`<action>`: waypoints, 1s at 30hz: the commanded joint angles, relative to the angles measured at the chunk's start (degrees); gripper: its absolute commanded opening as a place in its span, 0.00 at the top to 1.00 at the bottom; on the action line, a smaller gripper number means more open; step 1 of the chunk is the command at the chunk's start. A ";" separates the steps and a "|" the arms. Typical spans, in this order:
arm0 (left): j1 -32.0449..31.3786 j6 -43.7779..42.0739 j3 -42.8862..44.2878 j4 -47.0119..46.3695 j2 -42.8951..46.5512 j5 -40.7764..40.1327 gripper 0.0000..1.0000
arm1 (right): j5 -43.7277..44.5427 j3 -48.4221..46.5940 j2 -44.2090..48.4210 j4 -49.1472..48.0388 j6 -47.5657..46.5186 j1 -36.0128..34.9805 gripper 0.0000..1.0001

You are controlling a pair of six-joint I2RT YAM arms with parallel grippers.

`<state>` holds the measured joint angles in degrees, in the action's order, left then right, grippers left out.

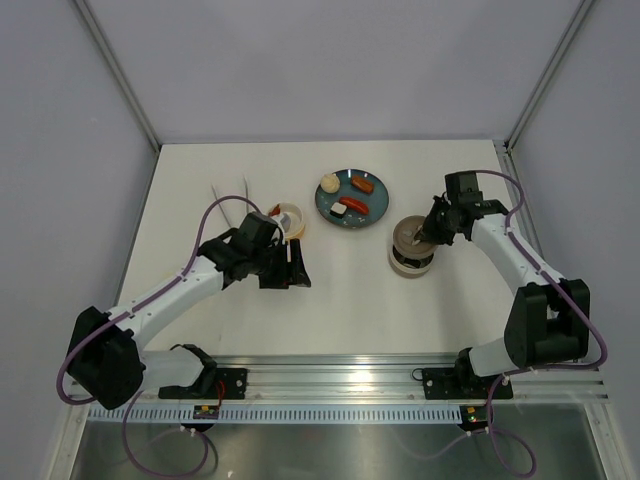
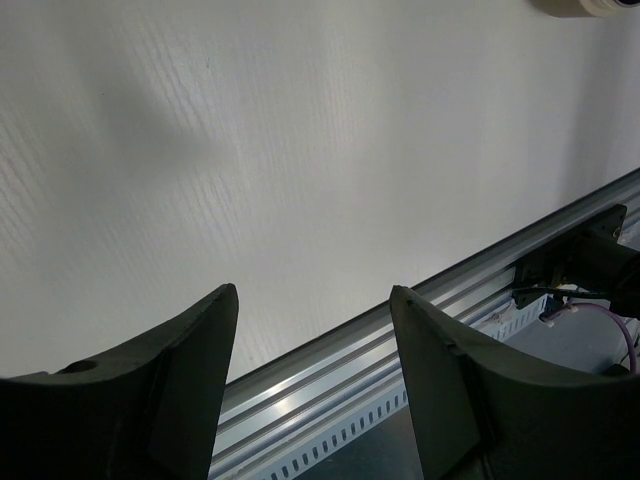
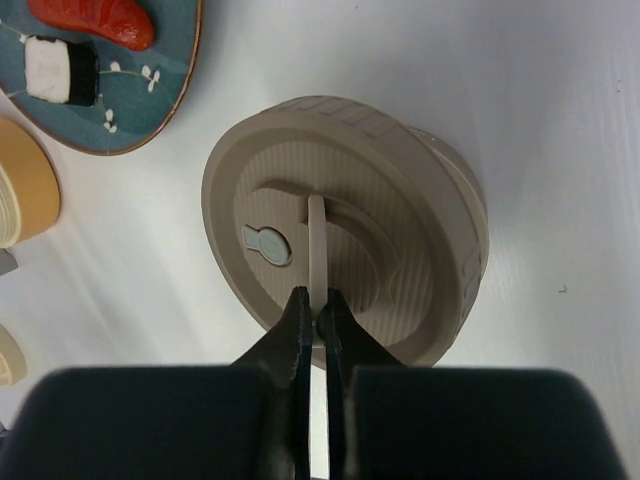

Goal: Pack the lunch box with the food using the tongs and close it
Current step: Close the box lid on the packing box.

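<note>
The lunch box point(image 1: 411, 246) is a round beige tub with a ribbed lid point(image 3: 340, 225), right of the table's middle. My right gripper point(image 3: 318, 303) is shut on the lid's thin upright handle strap point(image 3: 316, 235); in the top view that gripper point(image 1: 426, 237) sits over the box's middle. The food lies on a teal plate point(image 1: 372, 214): a cream bun point(image 1: 329, 183), two red sausages point(image 1: 362, 184) and a sushi bit point(image 1: 340, 211). The tongs point(image 1: 221, 197) lie at the back left, partly hidden by my left arm. My left gripper point(image 1: 293, 275) hangs open and holds nothing, facing the near rail point(image 2: 330, 375).
A small cream tub point(image 1: 288, 217) with something red inside stands between the left arm and the plate. In the right wrist view, part of a tan round container point(image 3: 20, 195) shows at the left edge. The metal rail point(image 1: 330, 378) runs along the table's near edge.
</note>
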<state>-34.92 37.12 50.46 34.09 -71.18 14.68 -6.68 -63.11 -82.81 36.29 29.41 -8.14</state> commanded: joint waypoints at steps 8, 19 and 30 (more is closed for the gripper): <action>0.20 -0.12 -0.45 -1.13 2.54 -0.70 0.34 | -5.27 2.91 -3.41 -6.41 2.76 1.37 1.00; 0.20 -0.39 -0.36 -0.95 1.48 -1.14 0.34 | -4.84 5.98 -2.54 -6.94 4.43 1.90 1.00; 0.11 -0.30 -0.97 -1.30 1.13 -1.05 0.35 | -3.26 8.18 0.10 -6.24 5.14 2.08 1.00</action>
<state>-34.92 37.21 50.11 34.20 -70.24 14.28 -11.81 -55.53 -84.29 28.25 34.98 -6.04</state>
